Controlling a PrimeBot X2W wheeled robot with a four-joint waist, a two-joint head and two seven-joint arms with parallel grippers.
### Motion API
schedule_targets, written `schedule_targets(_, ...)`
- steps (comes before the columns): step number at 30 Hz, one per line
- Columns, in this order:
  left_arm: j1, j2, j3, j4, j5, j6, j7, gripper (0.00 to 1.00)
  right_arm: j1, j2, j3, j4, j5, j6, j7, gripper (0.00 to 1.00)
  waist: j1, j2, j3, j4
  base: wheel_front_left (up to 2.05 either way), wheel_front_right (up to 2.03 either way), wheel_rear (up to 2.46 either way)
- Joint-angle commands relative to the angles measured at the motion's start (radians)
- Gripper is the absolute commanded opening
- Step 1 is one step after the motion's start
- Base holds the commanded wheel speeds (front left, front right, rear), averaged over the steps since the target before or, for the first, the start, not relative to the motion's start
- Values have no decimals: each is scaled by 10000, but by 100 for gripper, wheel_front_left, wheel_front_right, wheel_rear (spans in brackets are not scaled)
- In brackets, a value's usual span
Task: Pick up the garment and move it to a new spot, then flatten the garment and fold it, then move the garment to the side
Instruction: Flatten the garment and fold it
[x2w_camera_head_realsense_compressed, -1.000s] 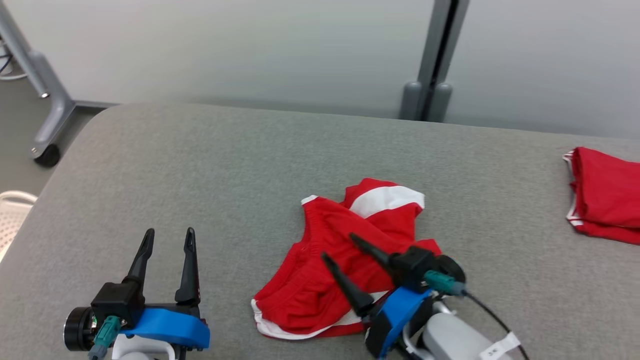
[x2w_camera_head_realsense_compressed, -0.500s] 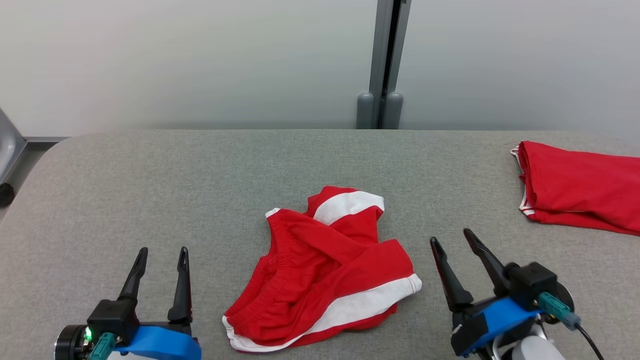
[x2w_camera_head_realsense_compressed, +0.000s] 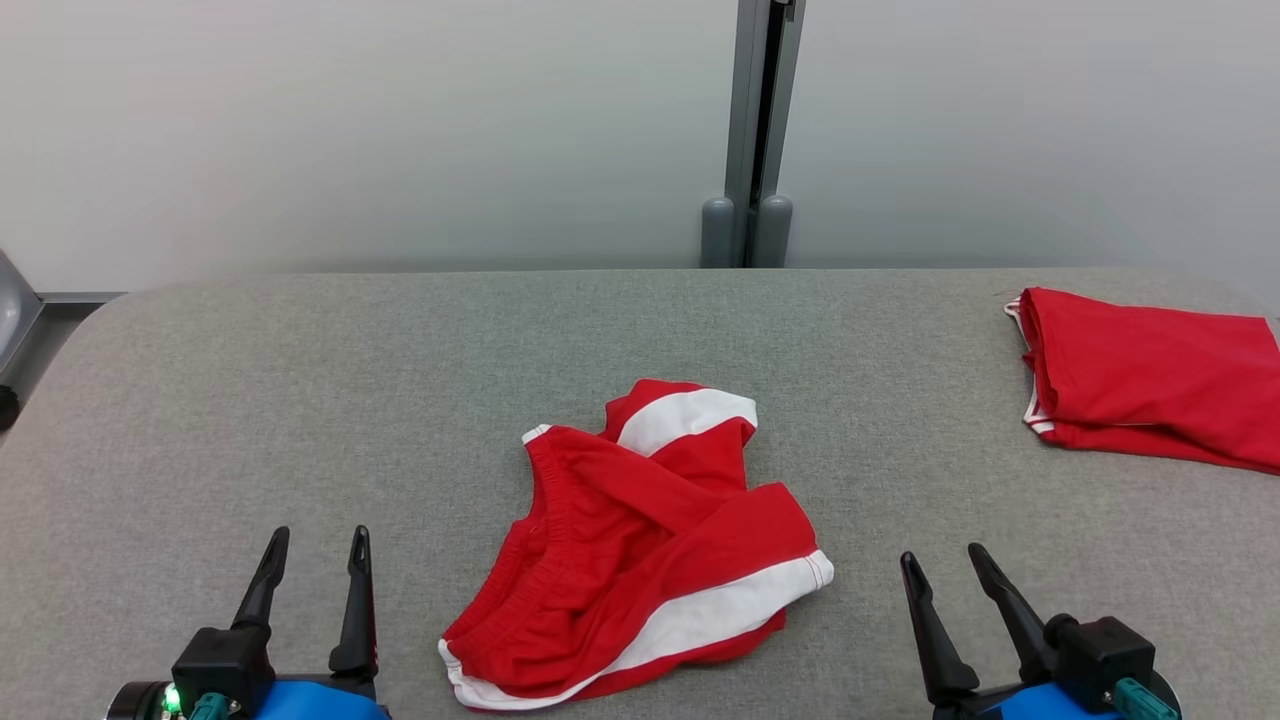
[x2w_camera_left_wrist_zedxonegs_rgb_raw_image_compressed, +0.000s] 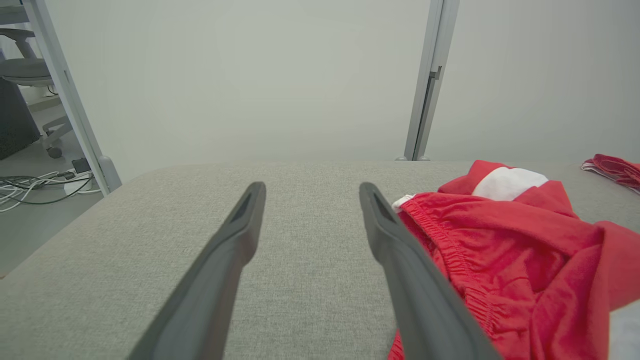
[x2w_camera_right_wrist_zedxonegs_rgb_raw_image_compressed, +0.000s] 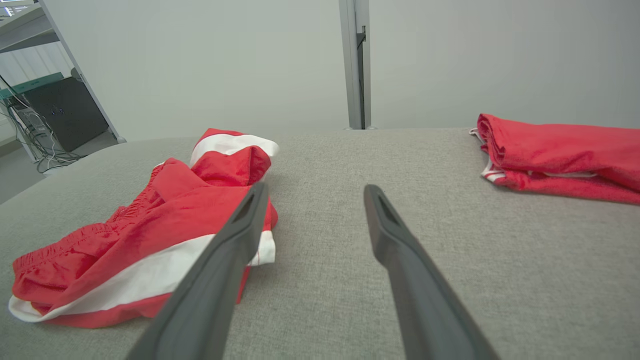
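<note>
Head view: crumpled red, white-banded garment (x2w_camera_head_realsense_compressed: 640, 550); grey woven table (x2w_camera_head_realsense_compressed: 300, 400)

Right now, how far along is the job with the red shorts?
Done: at most the first move; the shorts lie crumpled on the table. In hand: nothing; left gripper and right gripper are open, either side of them, not touching. Left: flatten, fold, move aside.

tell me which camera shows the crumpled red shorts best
The head view: the crumpled shorts lie whole and unblocked on the grey table. The right wrist view shows them side-on, partly behind a finger. The left wrist view cuts them off at its right edge.
</note>
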Motion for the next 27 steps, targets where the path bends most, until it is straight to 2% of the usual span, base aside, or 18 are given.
schedule_targets(1,99,23,72,-1,65,-18,-43,100,163,59,-47,-84,-94,1,-4,100,0,0,-5,6,0,0,0)
schedule_targets(14,59,34,96,62,103,-18,-43,100,-5,108,52,82,-142,1,-4,100,0,0,-27,69,0,0,0)
schedule_targets(27,-187,6,4,36,86,-18,-43,100,-1390,-108,1171,1081,-89,3,-4,100,0,0,138,331,0,0,0)
